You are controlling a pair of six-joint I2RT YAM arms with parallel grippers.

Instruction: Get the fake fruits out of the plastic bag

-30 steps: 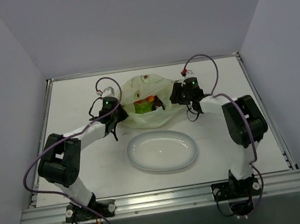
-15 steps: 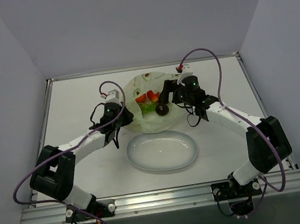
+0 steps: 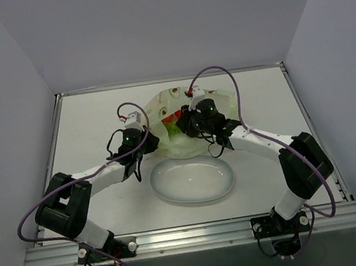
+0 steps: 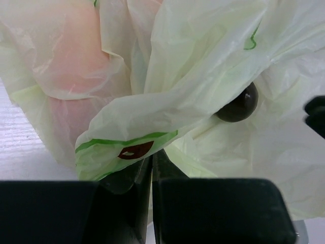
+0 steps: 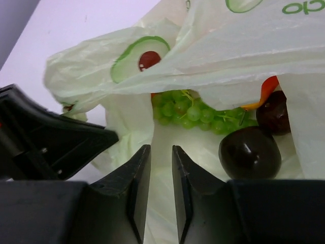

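Observation:
The pale green-white plastic bag [image 3: 175, 99] lies at the table's back middle, its mouth facing the arms. My left gripper [image 3: 147, 140] is shut on the bag's left edge [image 4: 127, 147], fingertips pressed together. My right gripper [image 5: 161, 152] hangs at the bag's mouth, its jaws a narrow gap apart with nothing between them. In the right wrist view the green grape bunch [image 5: 195, 113], two dark maroon balls [image 5: 250, 151] [image 5: 274, 113] and an orange-red piece [image 5: 269, 87] lie inside the bag. One maroon ball [image 4: 237, 104] shows in the left wrist view. The round orange is hidden.
A white oval plate [image 3: 172, 189] sits just in front of the bag, between the two arms. The left gripper's black body [image 5: 51, 137] is close on the left of my right fingers. Grey walls stand on three sides of the table.
The right arm has swung left and its gripper now sits at the bag's mouth. The dark ball seen by its fingers half a second ago now lies inside the bag. The left gripper keeps its hold.

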